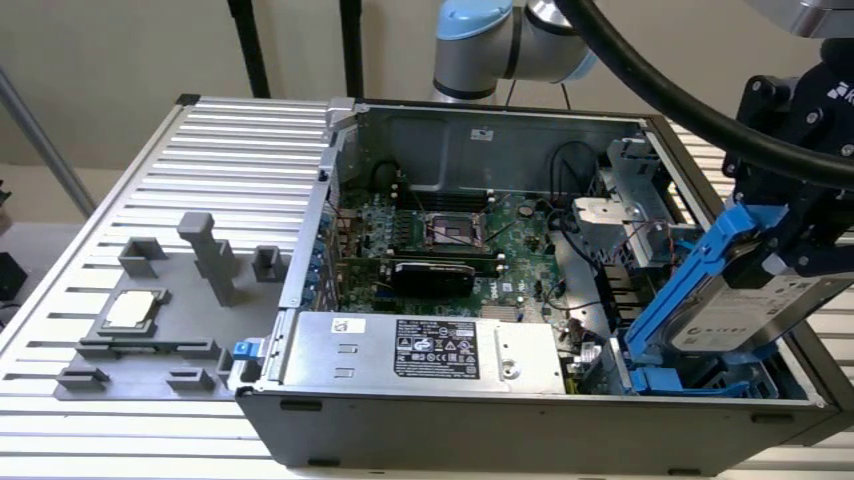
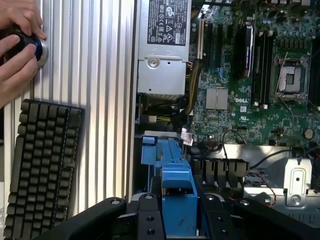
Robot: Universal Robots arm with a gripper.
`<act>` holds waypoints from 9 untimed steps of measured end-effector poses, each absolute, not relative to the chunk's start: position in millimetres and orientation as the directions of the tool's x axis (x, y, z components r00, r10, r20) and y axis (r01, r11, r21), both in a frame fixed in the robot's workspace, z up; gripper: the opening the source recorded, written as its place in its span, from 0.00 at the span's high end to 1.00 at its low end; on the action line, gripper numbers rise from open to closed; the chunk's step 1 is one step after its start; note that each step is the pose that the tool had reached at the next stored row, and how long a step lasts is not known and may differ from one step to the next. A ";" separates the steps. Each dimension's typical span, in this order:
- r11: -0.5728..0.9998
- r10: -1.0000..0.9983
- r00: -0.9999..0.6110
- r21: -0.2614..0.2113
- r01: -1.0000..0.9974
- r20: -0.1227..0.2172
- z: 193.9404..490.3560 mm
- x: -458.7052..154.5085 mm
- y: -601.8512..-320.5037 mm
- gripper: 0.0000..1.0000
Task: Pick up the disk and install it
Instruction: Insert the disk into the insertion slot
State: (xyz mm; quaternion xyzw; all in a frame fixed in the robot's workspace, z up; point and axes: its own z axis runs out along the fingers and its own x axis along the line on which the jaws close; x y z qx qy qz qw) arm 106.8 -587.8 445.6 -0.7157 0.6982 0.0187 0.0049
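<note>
The disk (image 1: 742,300) is a silver-grey drive with a white label in a bright blue carrier (image 1: 683,285). It hangs tilted, almost on edge, over the front corner of the open computer case (image 1: 534,425) at the exterior view's right. My black gripper (image 1: 798,245) is shut on the disk's upper end. In the wrist view the carrier (image 2: 177,197) sits between my two black fingers (image 2: 147,220), above a blue drive bay (image 2: 159,152). The disk's lower end is close to the blue bay parts (image 1: 674,380) at the case floor; whether they touch I cannot tell.
The grey power-supply box (image 1: 427,348) lies beside the bay, with the motherboard (image 1: 454,235) behind it. A grey fixture holding a small silver chip (image 1: 131,310) stands on the ribbed table. A black keyboard (image 2: 42,165) and a person's hands (image 2: 17,47) on a knob are outside the case.
</note>
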 end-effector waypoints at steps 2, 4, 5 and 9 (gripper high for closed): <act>-0.025 -0.999 0.024 0.019 -1.000 -0.034 444.8 106.7 -587.0 1.00; -0.025 -0.999 0.024 0.019 -1.000 -0.034 444.4 106.8 -585.9 1.00; -0.025 -0.999 0.024 0.019 -1.000 -0.034 444.1 106.8 -585.4 1.00; -0.025 -0.999 0.024 0.019 -1.000 -0.034 442.9 107.3 -583.2 1.00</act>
